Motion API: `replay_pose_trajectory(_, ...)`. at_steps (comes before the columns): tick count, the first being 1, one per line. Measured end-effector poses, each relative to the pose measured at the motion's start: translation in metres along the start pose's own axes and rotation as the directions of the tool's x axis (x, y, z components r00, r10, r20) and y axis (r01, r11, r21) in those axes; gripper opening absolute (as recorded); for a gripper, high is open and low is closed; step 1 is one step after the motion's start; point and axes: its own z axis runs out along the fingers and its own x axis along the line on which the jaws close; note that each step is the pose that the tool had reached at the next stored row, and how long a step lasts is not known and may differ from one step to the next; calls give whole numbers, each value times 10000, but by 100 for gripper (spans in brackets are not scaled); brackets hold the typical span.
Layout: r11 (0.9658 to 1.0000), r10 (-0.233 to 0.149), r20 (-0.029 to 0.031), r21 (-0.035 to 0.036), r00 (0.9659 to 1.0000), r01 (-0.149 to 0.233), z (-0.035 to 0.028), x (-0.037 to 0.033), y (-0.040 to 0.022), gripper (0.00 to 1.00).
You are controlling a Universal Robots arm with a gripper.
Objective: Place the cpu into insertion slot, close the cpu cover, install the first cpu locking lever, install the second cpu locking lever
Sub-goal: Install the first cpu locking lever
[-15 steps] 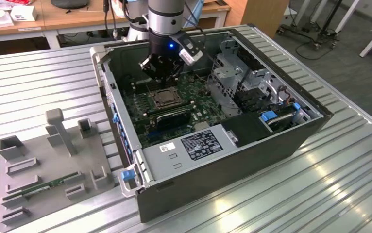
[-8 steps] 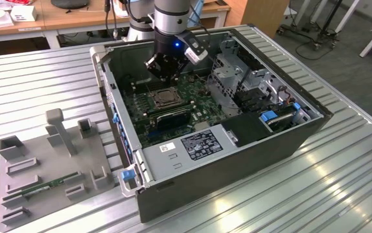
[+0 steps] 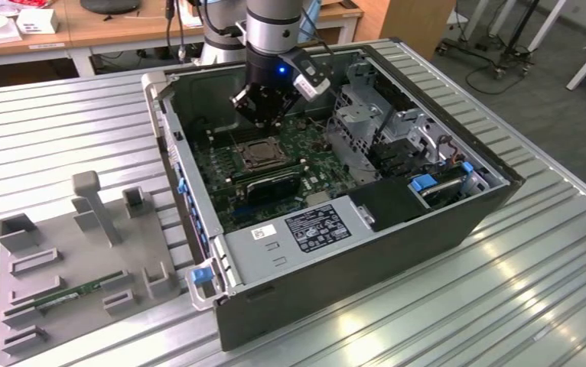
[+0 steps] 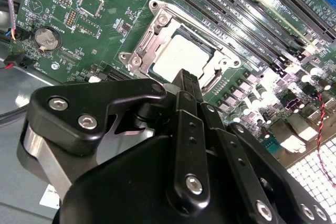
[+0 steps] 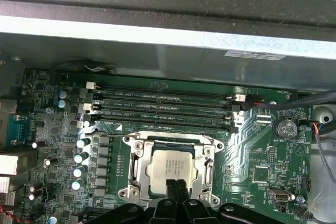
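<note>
- In the exterior view I see the arm reaching down into the open computer case [image 3: 375, 252], which lies on its side on the ribbed metal table [image 3: 538, 290].
- The gripper [image 3: 262, 122] hangs over the green motherboard [image 3: 308, 149], just above the insertion slot [image 3: 255, 155] and toward its far edge.
- On the exterior view's left, well apart from the case, a grey fixture tray [image 3: 69, 260] holds a memory stick [image 3: 73, 293].
- In the second wrist view the gripper [image 4: 185, 76] has its two black fingers pressed together, and I see nothing between them.
- The tips sit at the near edge of the cpu [image 4: 181, 56], which is seated in the socket with its pale metal face up.
- The cpu cover [image 4: 148, 43] lies flat around the chip. I cannot tell whether the levers are latched.
- Long black memory slots [image 4: 236, 9] run along one side of the socket, and a coin battery [image 4: 46, 38] sits apart on the other.
- In the first wrist view the gripper [image 5: 177, 188] again shows its fingers closed and empty, overlapping the edge of the cpu [image 5: 172, 163].
- The cpu cover [image 5: 137, 167] frames the chip, between the memory slots [image 5: 163, 111] and the gripper.
</note>
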Motion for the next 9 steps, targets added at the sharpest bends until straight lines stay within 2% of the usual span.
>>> replay_pose_trajectory(5, 10000, -1, 0, 0, 10000, 1, 0, 0, 0, 11)
replay_pose_trajectory(9, 10000, -1, 0, 0, 10000, 1, 0, 26, 2, 11)
